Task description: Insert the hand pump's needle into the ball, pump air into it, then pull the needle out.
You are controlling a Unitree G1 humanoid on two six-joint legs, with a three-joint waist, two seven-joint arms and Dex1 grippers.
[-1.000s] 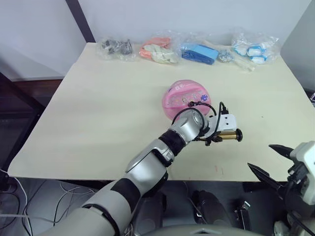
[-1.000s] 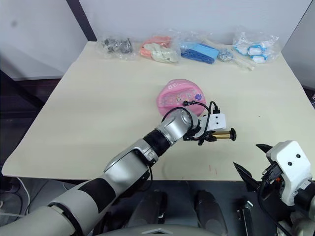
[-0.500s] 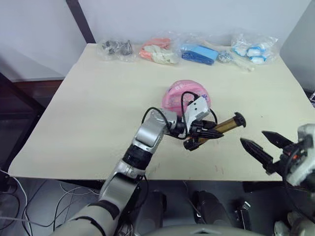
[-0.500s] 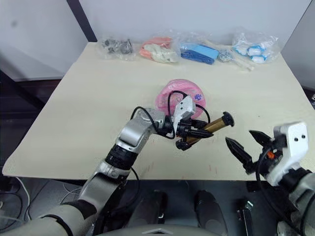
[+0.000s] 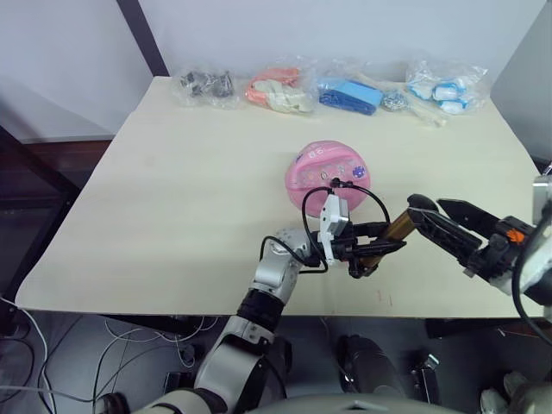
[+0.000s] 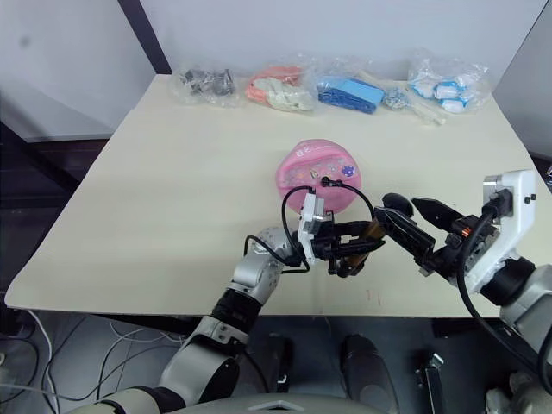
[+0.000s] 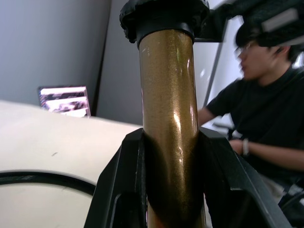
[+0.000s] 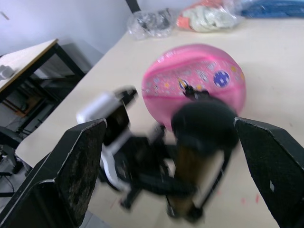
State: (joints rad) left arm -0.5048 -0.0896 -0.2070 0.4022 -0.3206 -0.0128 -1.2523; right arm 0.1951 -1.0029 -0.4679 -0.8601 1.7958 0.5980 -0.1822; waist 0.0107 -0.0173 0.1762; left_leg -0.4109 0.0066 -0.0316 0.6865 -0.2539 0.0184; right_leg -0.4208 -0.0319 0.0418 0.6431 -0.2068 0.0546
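- Clamping the hand pump (image 5: 392,233) by its gold barrel, the left gripper (image 5: 366,254) holds it tilted above the bench (image 5: 172,198) near the front edge
- Right gripper (image 5: 444,222): jaws apart either side of the pump's black handle end
- Ball (image 5: 328,172) sits mid-bench, just behind the pump
- Plastic bags (image 5: 345,90) line the far edge

A pale cream table (image 5: 172,198) carries the things. The ball (image 5: 328,175), pink with small prints, rests on it a little right of the middle. Along the far edge lie four clear plastic bags in a row: dark items (image 5: 205,84), orange-and-cream items (image 5: 276,90), blue items (image 5: 349,93), and white-and-blue items (image 5: 444,86).
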